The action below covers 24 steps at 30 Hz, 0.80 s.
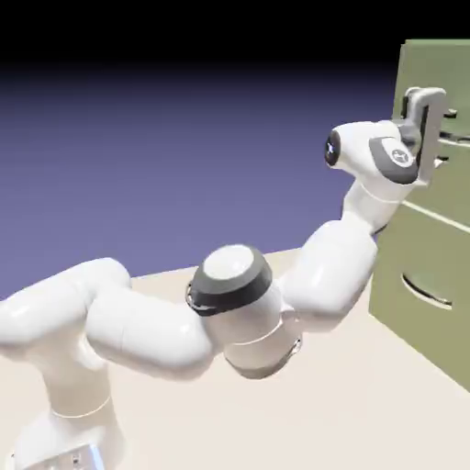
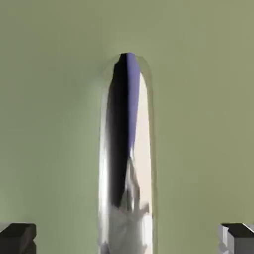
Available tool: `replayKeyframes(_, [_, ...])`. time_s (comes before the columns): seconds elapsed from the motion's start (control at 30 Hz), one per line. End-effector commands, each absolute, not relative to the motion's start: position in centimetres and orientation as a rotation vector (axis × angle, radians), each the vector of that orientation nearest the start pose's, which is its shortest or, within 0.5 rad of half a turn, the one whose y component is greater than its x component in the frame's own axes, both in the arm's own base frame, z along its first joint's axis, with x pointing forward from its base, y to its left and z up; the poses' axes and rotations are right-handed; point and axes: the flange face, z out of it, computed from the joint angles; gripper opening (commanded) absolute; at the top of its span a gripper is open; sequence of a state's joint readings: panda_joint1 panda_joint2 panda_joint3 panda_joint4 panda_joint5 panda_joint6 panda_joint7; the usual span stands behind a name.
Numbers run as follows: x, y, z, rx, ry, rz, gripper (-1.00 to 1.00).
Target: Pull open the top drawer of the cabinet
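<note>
Facing top drawer (image 2: pixel 198 124), pincer (image 2: pixel 127 239) spread wide, olive-green cabinet (image 1: pixel 393 294)

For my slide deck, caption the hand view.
Silver handle framed by the open gripper, olive-green drawer front behind.

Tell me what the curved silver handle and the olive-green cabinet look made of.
Curved silver bar handle: probably polished metal, since it mirrors dark, violet and cream patches. Tall olive-green cabinet: smooth, matte painted surface with no visible grain; wood or metal beneath, I can't tell.
</note>
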<state>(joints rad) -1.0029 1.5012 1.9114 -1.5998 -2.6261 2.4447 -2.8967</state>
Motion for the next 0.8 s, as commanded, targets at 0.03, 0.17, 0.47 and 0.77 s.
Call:
replayKeyframes(0.03, [66.6, -0.3, 56.2, -0.614, 1.482, -0.613, -1.00])
replayKeyframes(0.17, [63.3, -0.4, 56.2, -0.614, 1.482, -0.613, -1.00])
replayKeyframes(0.47, [54.7, -0.4, 56.2, -0.615, 1.482, -0.613, -1.00])
replayKeyframes(0.77, [44.2, -0.4, 56.2, -0.615, 1.482, -0.613, -1.00])
